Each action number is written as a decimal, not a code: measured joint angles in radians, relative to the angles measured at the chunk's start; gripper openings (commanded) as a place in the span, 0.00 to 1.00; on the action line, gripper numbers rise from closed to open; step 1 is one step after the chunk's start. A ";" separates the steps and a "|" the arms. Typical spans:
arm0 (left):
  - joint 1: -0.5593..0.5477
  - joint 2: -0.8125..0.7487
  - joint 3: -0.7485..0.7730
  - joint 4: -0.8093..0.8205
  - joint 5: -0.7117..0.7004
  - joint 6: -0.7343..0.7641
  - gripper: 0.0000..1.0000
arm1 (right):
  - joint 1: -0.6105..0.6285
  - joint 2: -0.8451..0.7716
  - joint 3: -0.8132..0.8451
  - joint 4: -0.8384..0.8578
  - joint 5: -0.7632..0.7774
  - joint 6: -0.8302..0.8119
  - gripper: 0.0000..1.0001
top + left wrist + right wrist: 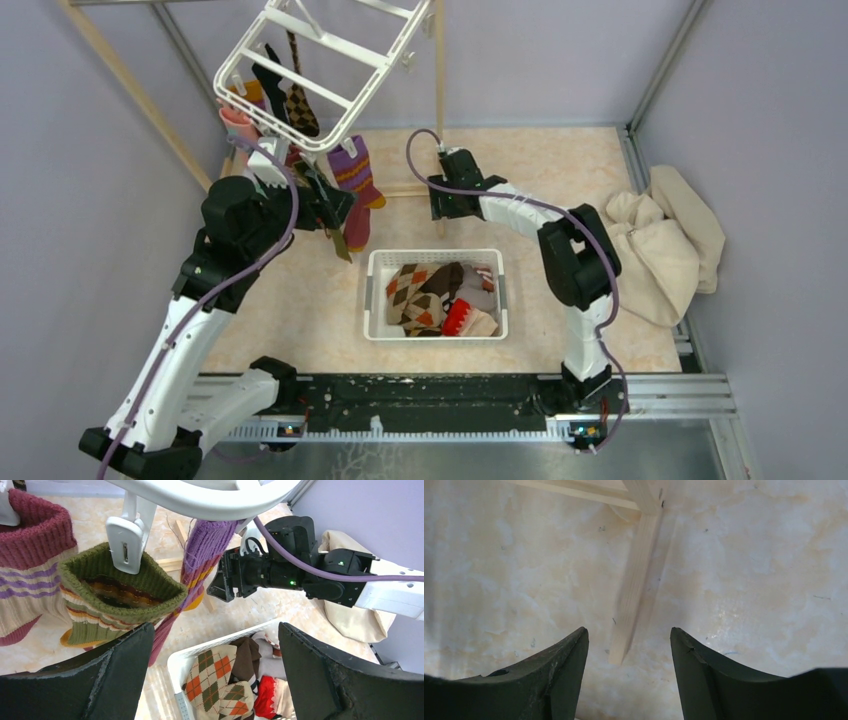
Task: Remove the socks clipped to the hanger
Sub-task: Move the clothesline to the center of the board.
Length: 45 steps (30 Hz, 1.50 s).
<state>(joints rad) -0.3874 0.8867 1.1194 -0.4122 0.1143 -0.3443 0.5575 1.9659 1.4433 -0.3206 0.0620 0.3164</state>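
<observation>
A white basket [372,300] is sitting at the middle of the worktop [570,160], close to its near edge. It is holding loose socks, with an orange-and-brown argyle pair [408,290] lying on top at its left side. A beige cloth heap [665,240] is lying against the right edge.

Beyond the basket, the left gripper [215,630] is hovering over the worktop's left half. Its jaws are standing wide apart and gripping nothing. Just above its fingers [100,680], an olive-striped sock [120,595] is hanging by its cuff from a white clip [125,545]. In the wrist view a maroon-striped sock [35,545] is hanging close beside it on the left. A purple sock [210,545] is hanging on its right.

The right gripper [629,640] is pointing down over the middle of the worktop, just past the basket's far rim. Its jaws are parted and nothing is sitting between them. Below it a wooden strip [634,595] is lying flat on the surface.

Farthest back, the hanger [210,505], a white frame with cross bars, is hanging tilted over the far left corner. It is hanging beside an upright wooden pole [438,90]. A pink sock [237,122], a black sock [268,82] and a brown argyle sock [300,108] are also dangling from its rim.
</observation>
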 measured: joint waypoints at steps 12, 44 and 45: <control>-0.006 0.001 0.025 -0.009 0.032 -0.003 0.99 | 0.031 0.127 0.097 -0.043 0.107 0.021 0.50; -0.010 -0.032 0.058 -0.028 0.085 -0.014 0.99 | -0.117 0.203 0.193 -0.114 0.102 0.066 0.00; -0.010 -0.033 0.058 -0.030 0.085 -0.014 0.99 | -0.124 0.203 0.193 -0.114 0.100 0.064 0.00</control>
<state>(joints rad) -0.3973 0.8536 1.1774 -0.4419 0.1997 -0.3584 0.4335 2.1685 1.6360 -0.4351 0.1616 0.3801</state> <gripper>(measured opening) 0.989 0.137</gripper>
